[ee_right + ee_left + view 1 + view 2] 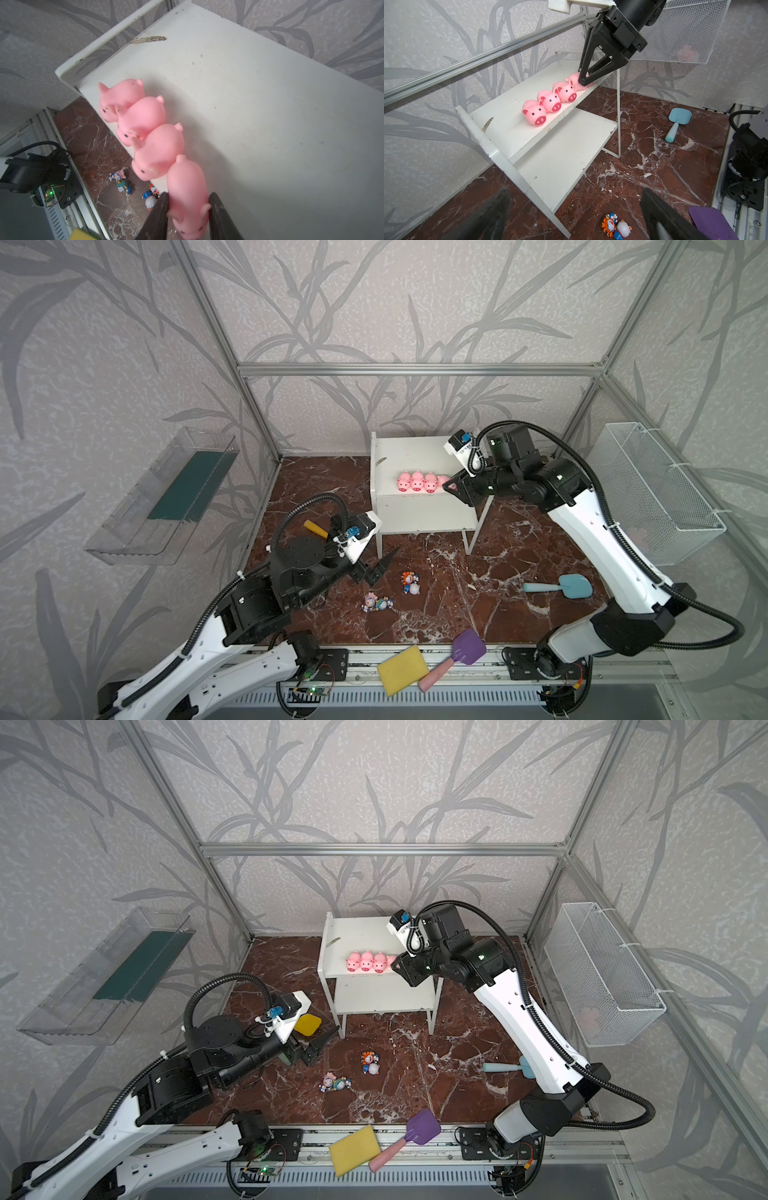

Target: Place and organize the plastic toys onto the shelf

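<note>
Right pincer: we saw the right gripper (189, 196) clamped on the head of the fourth pig (188, 182), a jaw pressed to each side of it.
Fourth pig: it lay at the right end of the row on the shelf (415, 456), tail pointing away from the pincer and flank touching its neighbour. In both top views the black jaws hid most of it.
Row: and there were the other three pigs (417, 482), shoulder to shoulder along the front edge of the upper board (270, 104), red snouts facing out over the edge.
Left pincer: the left gripper (376, 570) hung high with its jaws spread wide and nothing between them, just in front of the shelf's left leg and well apart from the pigs.
Figurines: the four figurines sat on the tabletop (457, 572) in two pairs, one pair (409, 583) and the other (377, 602), in front of the shelf and near the left pincer, untouched.
Surface: we looked at red-brown marble with white veins. A blue shovel (559, 585) lay toward the right, and a purple shovel (467, 649) and a yellow sponge (401, 670) lay at the front edge.
Room: grey leaf-patterned walls ran behind an aluminium frame, with a clear tray (162, 497) on the left wall and a wire basket (652, 493) on the right.
</note>
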Available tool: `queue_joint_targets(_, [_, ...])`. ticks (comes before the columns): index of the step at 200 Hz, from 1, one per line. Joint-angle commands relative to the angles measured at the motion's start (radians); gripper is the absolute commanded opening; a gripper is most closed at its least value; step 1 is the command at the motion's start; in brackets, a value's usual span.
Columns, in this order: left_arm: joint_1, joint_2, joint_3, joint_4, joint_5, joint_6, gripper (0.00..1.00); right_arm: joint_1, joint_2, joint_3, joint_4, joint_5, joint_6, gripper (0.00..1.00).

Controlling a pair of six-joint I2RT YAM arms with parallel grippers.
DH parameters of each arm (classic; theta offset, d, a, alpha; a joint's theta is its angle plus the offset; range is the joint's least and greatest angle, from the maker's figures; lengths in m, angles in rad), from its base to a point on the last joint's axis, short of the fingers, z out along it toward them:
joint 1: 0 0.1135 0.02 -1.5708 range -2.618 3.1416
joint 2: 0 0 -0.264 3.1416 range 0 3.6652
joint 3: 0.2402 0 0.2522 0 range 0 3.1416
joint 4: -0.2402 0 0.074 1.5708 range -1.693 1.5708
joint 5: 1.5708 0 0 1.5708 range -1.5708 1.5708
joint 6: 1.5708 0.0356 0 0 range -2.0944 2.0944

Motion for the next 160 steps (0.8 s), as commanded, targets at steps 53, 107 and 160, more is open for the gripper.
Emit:
queue_joint_targets(53, [0.009, -0.008, -0.007, 0.013, 0.017, -0.005, 0.99, -0.011, -0.016, -0.005, 0.009, 0.065, 0.033, 0.30])
queue_joint_targets(107, [0.011, -0.003, -0.006, 0.014, 0.024, -0.007, 0.99, -0.015, -0.035, 0.014, 0.008, 0.067, 0.042, 0.52])
queue_joint_targets(160, [0.015, -0.002, -0.006, 0.014, 0.030, -0.010, 0.99, -0.054, -0.054, 0.036, 0.011, 0.069, 0.043, 0.55])
